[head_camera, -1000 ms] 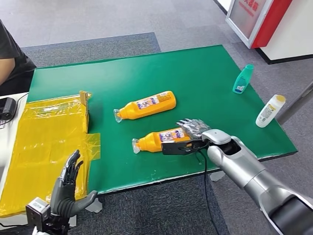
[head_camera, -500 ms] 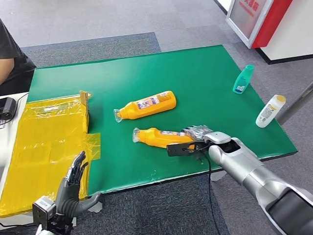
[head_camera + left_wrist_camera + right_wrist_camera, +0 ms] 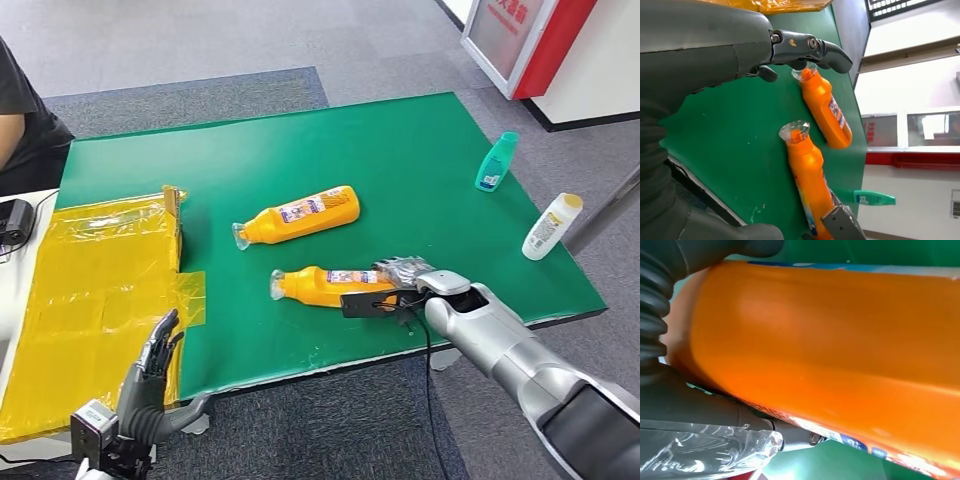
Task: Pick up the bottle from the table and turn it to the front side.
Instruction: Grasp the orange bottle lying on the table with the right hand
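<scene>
Two orange bottles with clear caps lie on the green table [image 3: 407, 150]. The nearer bottle [image 3: 326, 284] [image 3: 810, 180] is gripped at its base end by my right hand [image 3: 396, 285], thumb below and fingers over the top; its orange side [image 3: 828, 350] faces my right wrist camera. Its cap points left and the body sits low over the table. The farther bottle [image 3: 302, 216] [image 3: 825, 111] lies flat with its label up. My left hand [image 3: 145, 385] hangs off the table's near left edge, holding nothing, its fingers [image 3: 806, 47] spread.
A yellow plastic-wrapped sheet [image 3: 90, 290] covers the table's left end. At the right edge stand a teal bottle [image 3: 496, 161] and a white bottle [image 3: 552, 226]. A person's arm [image 3: 19, 120] is at the far left. A red-framed sign [image 3: 528, 40] stands beyond.
My right hand has rolled the nearer bottle, so its label has turned away and a narrower side shows; its cap end swung slightly farther up the table. The left hand moved a little to the right.
</scene>
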You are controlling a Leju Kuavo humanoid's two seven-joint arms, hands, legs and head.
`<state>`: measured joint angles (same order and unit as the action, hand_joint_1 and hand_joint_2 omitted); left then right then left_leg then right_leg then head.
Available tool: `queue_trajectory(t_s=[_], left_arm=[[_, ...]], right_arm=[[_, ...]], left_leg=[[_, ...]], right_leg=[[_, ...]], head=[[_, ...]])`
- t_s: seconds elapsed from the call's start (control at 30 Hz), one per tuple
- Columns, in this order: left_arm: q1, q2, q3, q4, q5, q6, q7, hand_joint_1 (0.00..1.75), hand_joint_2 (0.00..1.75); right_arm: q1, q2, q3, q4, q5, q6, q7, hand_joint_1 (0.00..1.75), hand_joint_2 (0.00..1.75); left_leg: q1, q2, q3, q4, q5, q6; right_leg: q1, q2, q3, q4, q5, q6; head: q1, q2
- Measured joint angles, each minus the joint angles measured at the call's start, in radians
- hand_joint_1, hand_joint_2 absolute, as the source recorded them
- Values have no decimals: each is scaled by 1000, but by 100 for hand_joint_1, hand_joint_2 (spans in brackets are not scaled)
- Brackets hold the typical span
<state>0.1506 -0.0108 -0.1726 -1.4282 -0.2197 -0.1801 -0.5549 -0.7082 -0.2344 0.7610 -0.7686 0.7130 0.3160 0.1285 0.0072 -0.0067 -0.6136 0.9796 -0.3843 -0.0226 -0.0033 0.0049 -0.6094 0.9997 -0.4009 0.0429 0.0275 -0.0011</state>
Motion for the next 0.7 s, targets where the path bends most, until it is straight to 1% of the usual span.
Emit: queue_trajectory(t_s=[0.03, 0.27, 0.43, 0.57, 0.7], left_arm=[[0, 0, 0, 0, 0, 1, 0, 0, 175], [2, 2, 0, 1, 0, 4, -2, 0, 175], [9, 2, 3, 0, -1, 6, 3, 0, 175], [18, 2, 6, 0, -1, 6, 3, 0, 175], [33, -5, 20, -10, 13, -1, 4, 0, 175]], right_arm=[[0, 0, 0, 1, 0, -5, -1, 174, 175], [15, 1, -14, -12, -4, -52, 2, 175, 175], [58, -2, -60, -92, -26, -96, 29, 175, 175], [90, -6, -93, -149, -30, -114, 33, 175, 175], [148, -8, -144, -242, -31, -173, 33, 175, 175]], left_leg=[[0, 0, 0, 0, 0, 0], [0, 0, 0, 0, 0, 0], [0, 0, -1, 0, 0, 0], [0, 0, -1, 0, 0, 0], [0, 0, -1, 0, 0, 0]], right_leg=[[0, 0, 0, 0, 0, 0], [0, 0, 0, 0, 0, 0], [0, 0, -1, 0, 0, 0], [0, 0, -1, 0, -1, 0], [0, 0, -1, 0, -1, 0]], head=[[0, 0], [0, 0], [0, 0], [0, 0], [0, 0]])
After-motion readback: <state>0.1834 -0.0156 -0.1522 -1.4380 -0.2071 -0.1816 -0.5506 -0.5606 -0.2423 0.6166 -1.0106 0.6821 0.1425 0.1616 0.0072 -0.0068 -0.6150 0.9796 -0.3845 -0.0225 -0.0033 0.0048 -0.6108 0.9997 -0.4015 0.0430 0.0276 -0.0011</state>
